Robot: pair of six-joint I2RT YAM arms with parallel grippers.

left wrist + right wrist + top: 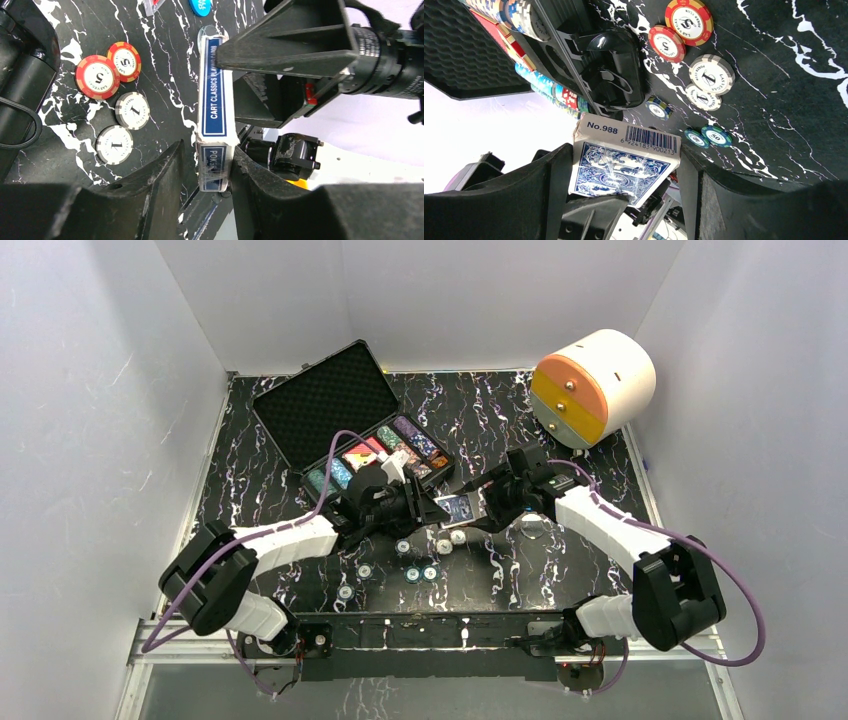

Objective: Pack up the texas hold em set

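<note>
1. Nearest me, small round multicoloured poker chips (415, 562) lie loose on the black, white-veined desk (560, 410), just this side of the two claws.
2. Above them, mid-desk, a flat blue-and-white boxed card deck (455, 507) hangs in the air between the arms. The right claw (482, 506) is clenched on it, and its own camera shows a finger pressed against each long edge of the box (624, 172).
3. The left claw (430, 508) straddles the deck's other end. In its wrist view (207, 147) one finger touches the box and a dark sliver shows beside the other, so I cannot tell whether it grips.
4. This looks like a handover. The left claw should clamp squarely before the right lets go. The right should then open straight apart and back off without dragging the box.
5. Only the left wrist view shows the deck's lettered side (212, 85). Only the right wrist view shows the barcode end.
6. Farther back, left of centre, the black rectangular hard case (320, 400) stands open with its foam-lined lid tilted back and rows of chips in the tray. I cannot make out a card slot.
7. At the far right, a big white cylinder (595, 385) with orange and yellow drawer fronts sits well apart.
</note>
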